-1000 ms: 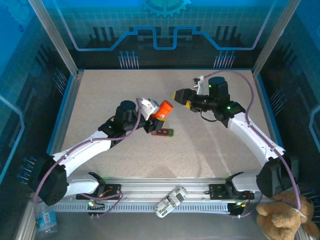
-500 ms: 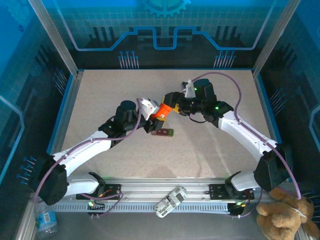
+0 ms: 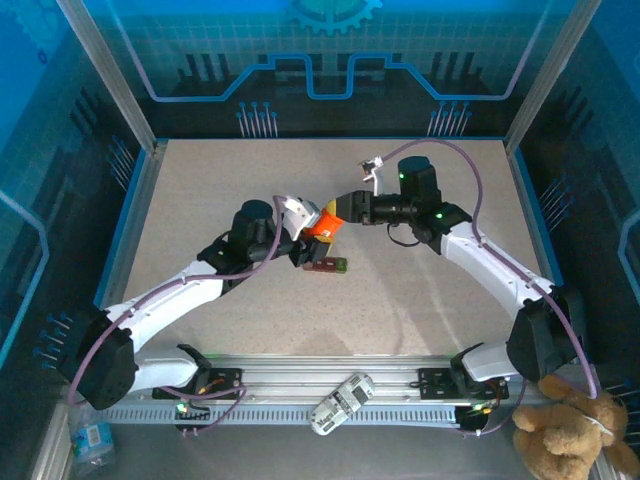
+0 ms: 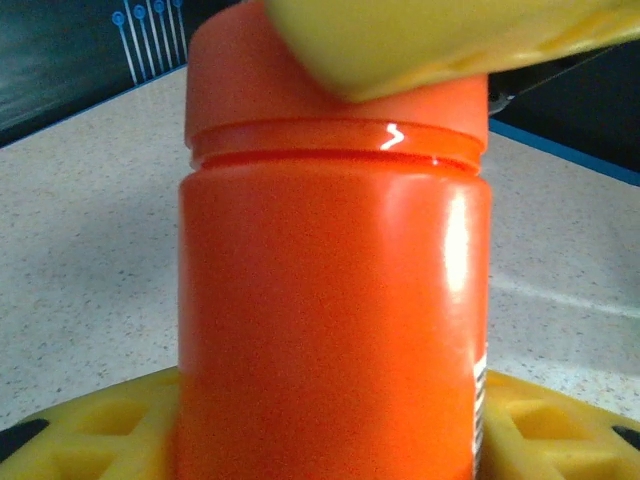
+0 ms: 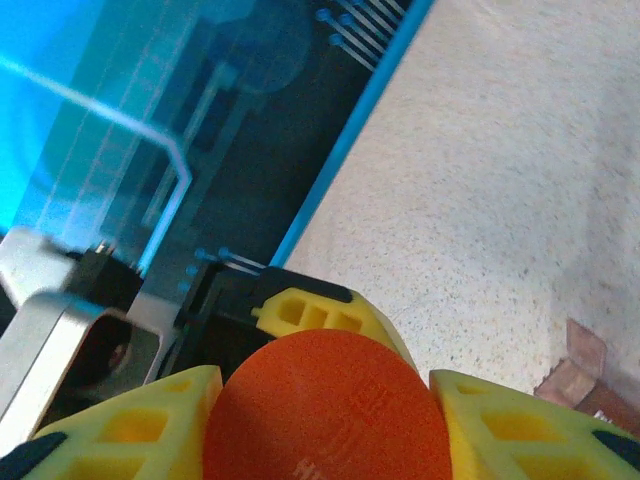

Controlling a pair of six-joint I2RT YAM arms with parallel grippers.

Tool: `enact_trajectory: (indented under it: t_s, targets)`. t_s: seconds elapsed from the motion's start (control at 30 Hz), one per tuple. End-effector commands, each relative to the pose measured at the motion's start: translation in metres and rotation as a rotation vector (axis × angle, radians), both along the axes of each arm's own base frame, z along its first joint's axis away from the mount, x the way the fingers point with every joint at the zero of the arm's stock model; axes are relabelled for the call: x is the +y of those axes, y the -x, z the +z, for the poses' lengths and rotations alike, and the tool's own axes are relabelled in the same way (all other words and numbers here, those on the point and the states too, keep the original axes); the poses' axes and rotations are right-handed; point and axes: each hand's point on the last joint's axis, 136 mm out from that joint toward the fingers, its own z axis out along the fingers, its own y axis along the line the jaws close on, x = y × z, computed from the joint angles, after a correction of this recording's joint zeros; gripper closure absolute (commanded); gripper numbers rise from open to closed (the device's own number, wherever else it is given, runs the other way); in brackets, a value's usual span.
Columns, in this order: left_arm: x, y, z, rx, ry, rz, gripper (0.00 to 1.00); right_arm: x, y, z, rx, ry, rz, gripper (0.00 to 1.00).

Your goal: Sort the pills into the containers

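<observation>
A pale speckled table (image 3: 400, 300) with blue edging fills the scene from above. Two white robot arms reach in from the near edge and meet just left of the table's centre.

The left arm (image 3: 190, 285) comes in from the lower left. Its left gripper (image 3: 306, 232) is clamped on the body of an orange bottle (image 3: 322, 224), holding it off the table, tilted with the lid end toward the other arm. In the left wrist view the bottle (image 4: 330, 320) stands between that gripper's yellow pads (image 4: 90, 420). This looks like a brace, keeping the bottle from turning.

The right arm (image 3: 490, 260) reaches in from the right. Its right gripper (image 3: 338, 211) meets the bottle's top. In the right wrist view its yellow fingers (image 5: 150, 425) press against either side of the round orange cap (image 5: 320, 410), pinching it. The grip appears meant for twisting the lid off so the pills inside can come out.

The containers (image 3: 326, 265), a short dark red strip with one green end, lie flat on the table just beside and below the bottle, near enough to receive pills. No loose pills can be made out.
</observation>
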Motion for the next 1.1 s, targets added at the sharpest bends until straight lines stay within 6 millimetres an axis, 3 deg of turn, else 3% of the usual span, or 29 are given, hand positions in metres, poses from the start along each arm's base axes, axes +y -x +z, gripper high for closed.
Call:
enact_trajectory:
  t_s: [0.0,0.17,0.27,0.37,0.57,0.8,1.07]
  targets:
    - [-0.011,0.004,0.023,0.018,0.068,-0.054,1.0,-0.01,0.003,-0.004,-0.193,0.019,0.1,0.47]
    - [-0.01,0.002,0.02,0.019,0.061,-0.042,1.0,-0.032,-0.018,0.01,-0.049,-0.1,-0.086,0.26]
    - [-0.004,-0.006,0.017,0.023,0.052,0.022,1.0,-0.052,-0.031,0.009,0.08,-0.141,-0.262,0.22]
    - [-0.002,-0.006,0.014,0.007,0.028,0.022,1.0,-0.058,-0.032,0.006,0.154,-0.148,-0.347,0.22]
    - [-0.002,-0.006,0.011,0.0,0.001,0.012,1.0,-0.044,-0.026,0.005,0.193,-0.089,-0.37,0.22]
    - [-0.003,-0.007,0.012,-0.001,0.003,0.01,1.0,-0.011,-0.015,0.012,0.179,-0.055,-0.3,0.21]
    - [-0.003,-0.007,0.014,-0.005,0.013,0.012,1.0,0.008,-0.007,0.0,0.204,-0.021,-0.253,0.27]
